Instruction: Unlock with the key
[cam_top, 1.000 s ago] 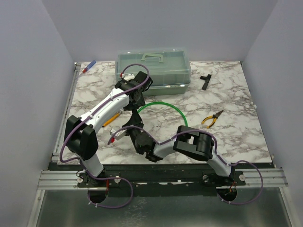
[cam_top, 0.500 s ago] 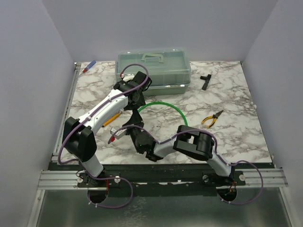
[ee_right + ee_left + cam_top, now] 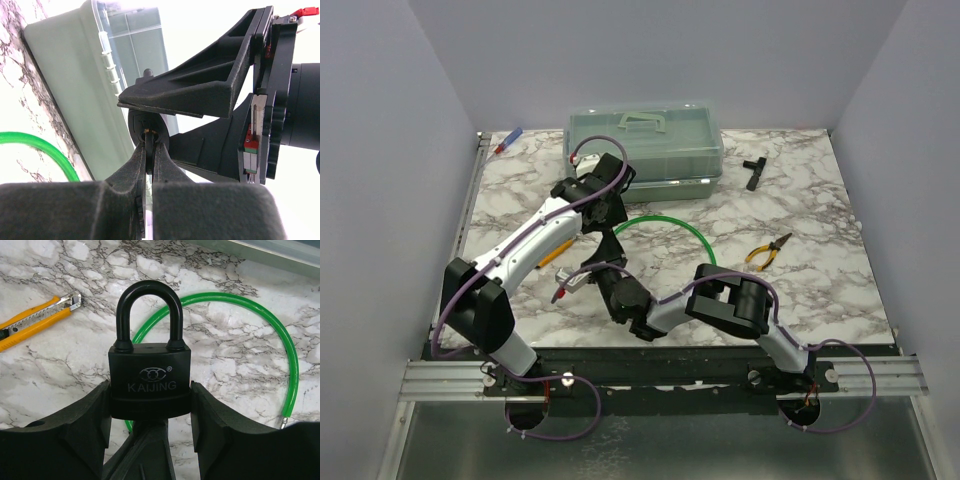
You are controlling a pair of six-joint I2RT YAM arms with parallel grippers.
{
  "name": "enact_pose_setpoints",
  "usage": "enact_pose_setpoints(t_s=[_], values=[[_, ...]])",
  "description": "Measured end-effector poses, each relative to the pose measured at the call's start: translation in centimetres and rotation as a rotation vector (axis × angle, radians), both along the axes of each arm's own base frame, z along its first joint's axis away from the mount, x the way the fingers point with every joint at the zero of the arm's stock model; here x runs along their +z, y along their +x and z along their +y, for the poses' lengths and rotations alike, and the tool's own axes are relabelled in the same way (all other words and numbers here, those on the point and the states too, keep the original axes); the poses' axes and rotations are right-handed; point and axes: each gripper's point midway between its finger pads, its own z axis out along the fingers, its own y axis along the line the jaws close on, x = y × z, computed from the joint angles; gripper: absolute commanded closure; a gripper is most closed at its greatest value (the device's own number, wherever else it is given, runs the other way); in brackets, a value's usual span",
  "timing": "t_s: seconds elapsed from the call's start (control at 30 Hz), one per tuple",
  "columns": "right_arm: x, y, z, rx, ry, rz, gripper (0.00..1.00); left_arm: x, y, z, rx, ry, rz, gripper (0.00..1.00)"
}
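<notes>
**Key up under the lock**

Top view: the left arm's elbow has swung out leftward since a second ago. The left gripper hangs over the marble table, and the right gripper reaches in below it.

Left wrist: matte black padlock, arched shackle upright, clamped in the left claw.

Right wrist: the claw is pinched on the key, its thin black head edge-on at the padlock's round underside.

- You were working in a robot lab cell, not a home: plain pale walls boxed in the marble-patterned table on three sides.
- Your left arm and right arm were bolted to an aluminium rail at its near edge.
- Hand tools lay about: pliers and a utility knife.
</notes>
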Motion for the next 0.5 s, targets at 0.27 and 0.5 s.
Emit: enact_pose_setpoints(t_s=[0.27, 0.5], values=[[0.2, 0.0, -0.2, 0.004, 0.039, 0.006, 1.0, 0.3, -0.1, -0.4, -0.027, -0.022, -0.016, 1.0], [2.0, -0.1, -0.6, 0.022, 0.182, 0.064, 1.0, 2.1, -0.1, -0.7, -0.041, -0.067, -0.065, 1.0]])
